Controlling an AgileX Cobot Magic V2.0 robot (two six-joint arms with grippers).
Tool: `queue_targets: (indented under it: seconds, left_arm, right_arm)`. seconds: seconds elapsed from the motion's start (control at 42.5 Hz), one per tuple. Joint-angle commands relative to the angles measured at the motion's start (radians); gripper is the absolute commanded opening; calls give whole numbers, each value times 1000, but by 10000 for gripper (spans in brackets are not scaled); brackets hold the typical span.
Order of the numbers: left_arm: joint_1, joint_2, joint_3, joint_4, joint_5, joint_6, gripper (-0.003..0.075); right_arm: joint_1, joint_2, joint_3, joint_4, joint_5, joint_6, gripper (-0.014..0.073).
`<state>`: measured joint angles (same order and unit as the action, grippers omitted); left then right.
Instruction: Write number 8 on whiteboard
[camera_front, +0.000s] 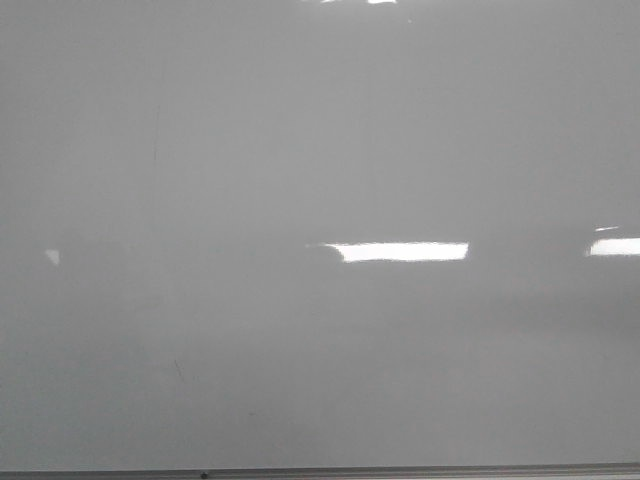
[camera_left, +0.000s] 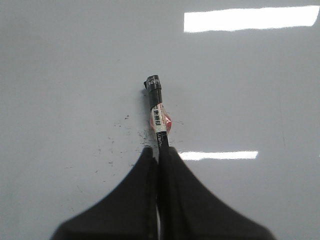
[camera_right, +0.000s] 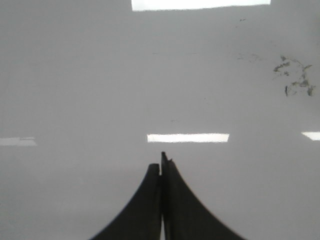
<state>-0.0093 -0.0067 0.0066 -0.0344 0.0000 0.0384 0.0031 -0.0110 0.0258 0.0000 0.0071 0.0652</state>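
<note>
Marker base hidden between left fingers.

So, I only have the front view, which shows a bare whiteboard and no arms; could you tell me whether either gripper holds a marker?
Observer: Yes, the left gripper is shut on a black marker with a white label.
Operator: Thank you, and the right one?
Observer: The right gripper is shut, with nothing visible between its fingers.
Operator: Is there any ink I cannot see?
Observer: Only dark smudges in the right wrist view and fine specks beside the marker; no written digit shows in any view.
</note>
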Motion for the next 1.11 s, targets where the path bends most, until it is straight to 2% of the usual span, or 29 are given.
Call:
queue_targets:
  seconds: [0.0,0.283,0.471,0.777,0.919,1.084]
  left_arm:
    - [3,-12,14,-10,-110,-3,-20]
    - [3,-10,-101,-10,-111,-3,-20]
    - [3,21,-289,-10,19,-3,-20]
    - [3,220,-592,-8,223,-3,-21]
    - [3,317,-669,-8,309,-3,-20]
    - [3,399,-666,-8,364,-3,-21]
  right_arm:
    - [2,-17,-3,0,-103,-2,-67]
    - [2,-17,-147,0,-7,-2,-67]
    - [2,39,-330,0,124,-2,-67]
    - [2,250,-622,0,314,-2,-67]
    - [2,352,-702,0,405,-2,-67]
    - [2,435,-714,0,456,-2,-67]
